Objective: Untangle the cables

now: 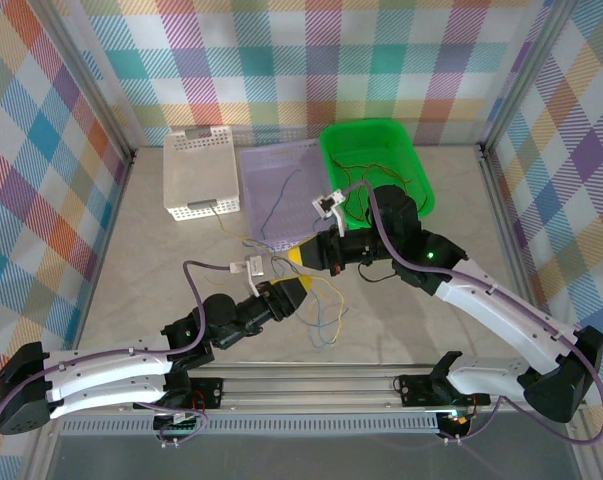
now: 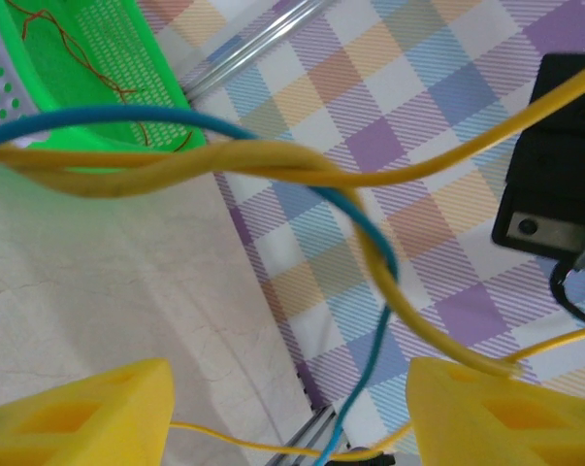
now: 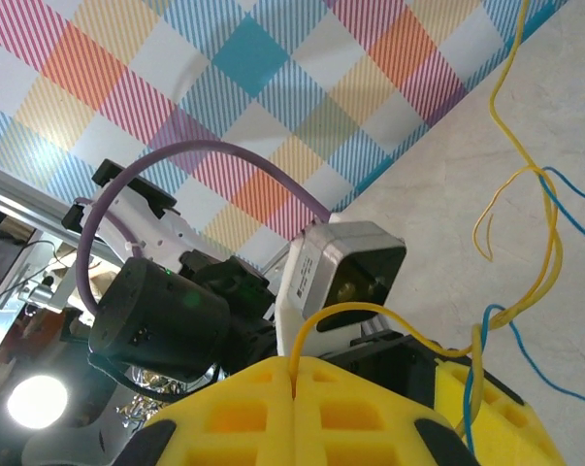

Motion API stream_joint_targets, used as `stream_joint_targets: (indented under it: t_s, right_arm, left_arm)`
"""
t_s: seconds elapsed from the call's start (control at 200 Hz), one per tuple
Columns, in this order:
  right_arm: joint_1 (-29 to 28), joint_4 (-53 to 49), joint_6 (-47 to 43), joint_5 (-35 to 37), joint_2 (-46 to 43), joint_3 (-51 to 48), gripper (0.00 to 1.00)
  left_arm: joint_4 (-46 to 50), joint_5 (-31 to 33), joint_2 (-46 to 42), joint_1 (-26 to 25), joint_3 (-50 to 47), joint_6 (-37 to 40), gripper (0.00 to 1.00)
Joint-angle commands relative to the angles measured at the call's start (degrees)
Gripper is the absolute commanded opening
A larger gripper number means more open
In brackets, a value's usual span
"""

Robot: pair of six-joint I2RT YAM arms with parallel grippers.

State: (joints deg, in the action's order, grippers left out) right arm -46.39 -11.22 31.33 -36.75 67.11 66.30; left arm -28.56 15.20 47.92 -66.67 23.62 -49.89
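On the pale tabletop (image 1: 151, 270), a green basket (image 1: 333, 160) holds red-orange cables (image 1: 364, 163).

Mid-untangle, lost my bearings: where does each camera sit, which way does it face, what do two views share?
Top external: above and behind the bases, looking down at the table; both arms, left gripper, right gripper.
Left wrist: over its open fingers, facing the green basket through twisted cables.
Right wrist: over its shut fingers pinching a yellow cable, facing the left arm.
Shared: both wrist views show yellow and blue cables.
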Motion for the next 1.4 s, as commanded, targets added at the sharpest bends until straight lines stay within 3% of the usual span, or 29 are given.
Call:
stream_joint_targets:
  t_s: [0.0, 0.155, 0.57, 0.895, 1.16, 1.395]
  right_arm:
    - [-0.7, 2.9, 0.9, -1.4, -1.2, -0.6, 0.0]
    - [-1.1, 3.0, 1.1, -1.4, -1.4, -0.5, 0.0]
    - [-2.5, 3.6, 1.8, -1.2, -1.5, -0.9, 0.0]
    - [-3.2, 3.7, 2.0, -0.8, -1.9, -1.2, 0.0]
    - [-3.2, 3.5, 1.8, -0.1, -2.4, -1.5, 0.0]
    - [-3.1, 3.1, 1.4, 2.7, -3.6, -2.4, 0.0]
  left_arm:
    - [-2.7, 1.4, 0.5, -0.9, 2.4, 1.0, 0.61]
    - [-2.9, 1.0, 2.0, -0.9, 2.8, 0.7, 0.51]
    - [-2.0, 1.9, 4.1, -0.9, 5.0, 0.9, 0.5]
    - [-1.3, 2.9, 4.7, -0.9, 5.0, 0.4, 0.3]
    - [0.0, 3.4, 3.5, -1.0, 4.6, 0.4, 0.2]
    - [1.3, 4.3, -0.4, -1.0, 2.5, 0.1, 0.04]
